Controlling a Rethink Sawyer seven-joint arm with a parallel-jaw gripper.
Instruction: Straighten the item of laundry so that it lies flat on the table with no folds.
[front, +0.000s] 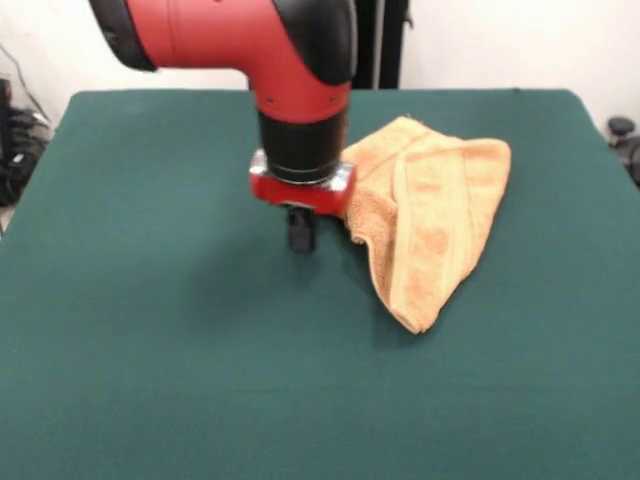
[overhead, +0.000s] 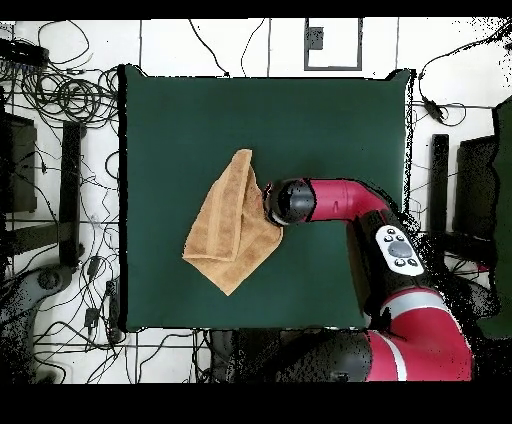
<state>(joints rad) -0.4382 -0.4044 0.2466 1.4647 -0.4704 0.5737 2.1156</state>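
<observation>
My gripper (front: 301, 236) hangs just above the table (front: 150, 330), a short black stub under a red collar with silver corners and a glossy black wrist. From the front the tips read as one dark block, so I cannot tell whether they are apart or together, and nothing shows between them. In the overhead view my wrist hides them entirely.

Just beside the tips, on their right in the front view, lies the towel (front: 430, 215): one piece of golden-tan terry, nubbly and soft-looking, with a flatter woven band running lengthwise along it. It is folded over on itself into a rough tapering shape, broad at the far end and narrowing to a rounded point toward the near edge. Long creases run down its length. Its near-left edge sits close under my collar; whether the tips touch the cloth I cannot make out.

From overhead the towel (overhead: 232, 222) lies near the middle of the table (overhead: 330, 130), left of my wrist.

The single table is a broad rectangle of dark teal-green, matte and felt-like.
</observation>
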